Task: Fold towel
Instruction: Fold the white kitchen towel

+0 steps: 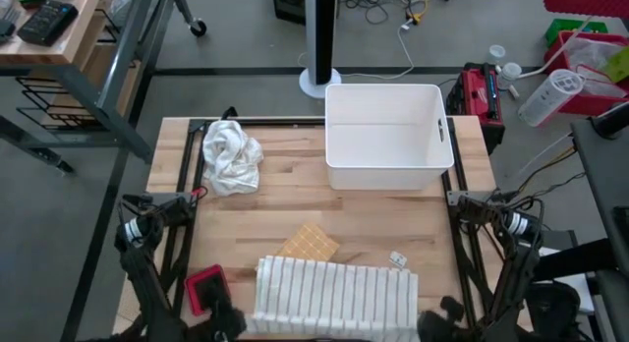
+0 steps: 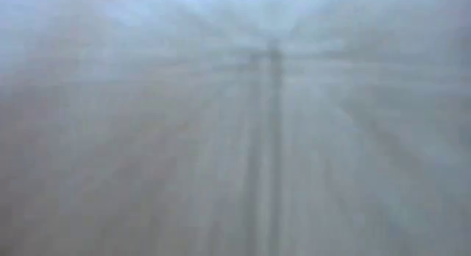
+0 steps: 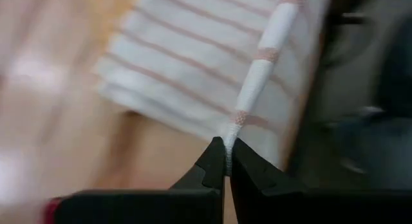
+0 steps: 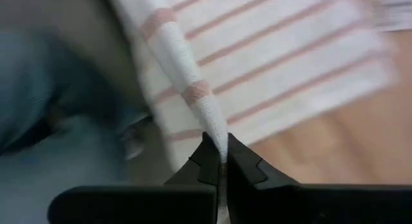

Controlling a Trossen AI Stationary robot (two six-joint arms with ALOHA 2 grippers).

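Note:
A white towel with thin pink stripes [image 1: 334, 293] lies spread along the table's near edge. My left gripper [image 1: 231, 320] is at its near left corner and my right gripper [image 1: 439, 318] at its near right corner. Each is shut on the towel's near edge. In the left wrist view [image 3: 226, 166] and the right wrist view [image 4: 220, 161] that edge runs away from the fingers as a narrow raised ridge over the flat cloth. The low view is filled by a pale blur. My left gripper pinches the towel's near edge at its left corner [image 3: 229, 135] between the two fingers, slanting down from above. The edge rises off the cloth as a bunched ridge; the rest lies on the table. One layer or several, I cannot tell. My right gripper pinches the towel's near edge at its right corner [image 4: 216, 135] between the two fingers, slanting down from above. The edge stands up as a bunched ridge leading away from the fingers, and the towel's body lies flat on the table.
A white bin [image 1: 388, 136] stands at the far right of the table. A crumpled white cloth [image 1: 231, 155] lies at the far left. A tan waffle square [image 1: 310, 244] and a small white tag [image 1: 397, 258] lie just beyond the towel. A red object [image 1: 204, 286] sits beside my left gripper.

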